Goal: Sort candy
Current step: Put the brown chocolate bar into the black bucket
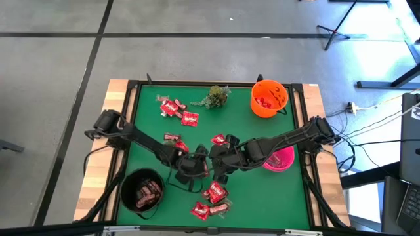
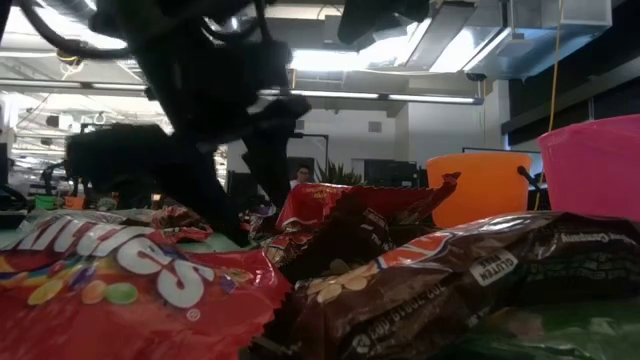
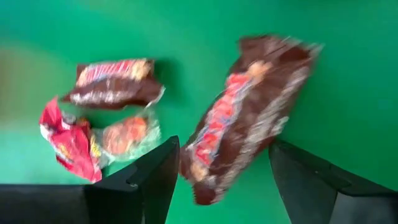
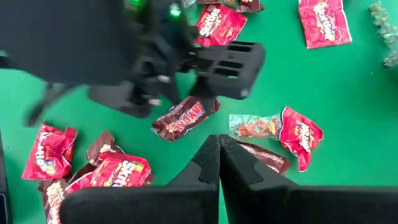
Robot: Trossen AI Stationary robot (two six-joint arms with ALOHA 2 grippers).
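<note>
Because its fingers straddle a brown candy bar (image 3: 242, 118) for pickup, left claw (image 3: 221, 171) stands wide over the tabletop (image 1: 262, 196); right claw (image 4: 219, 163) closed, empty.

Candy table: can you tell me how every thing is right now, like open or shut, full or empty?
left gripper: open, fingers either side of a brown bar.
brown bar: unclamped between those fingers.
right gripper: shut, holding nothing.
orange bowl: upright, red candy inside.
black bowl: upright, brown bars inside.
pink bowl: partly hidden by the right arm, contents unclear.
loose candy: scattered, unsorted.
</note>
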